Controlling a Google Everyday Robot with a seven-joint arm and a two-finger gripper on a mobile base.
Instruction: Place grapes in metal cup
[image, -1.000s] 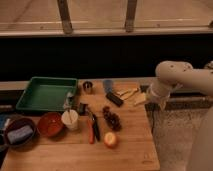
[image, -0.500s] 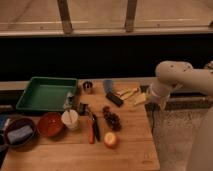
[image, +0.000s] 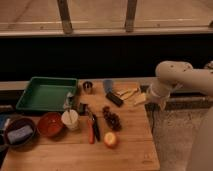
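Grapes (image: 112, 119): lying near the middle of the bench (image: 132, 152), nothing holding them.
Metal cup (image: 87, 86): upright near the back edge, just beside the green tray (image: 46, 93).
Gripper (image: 141, 98): at the right edge, toward the back, fingers spread and holding nothing.
Apple (image: 110, 140): near the front edge, just in front of the grapes.
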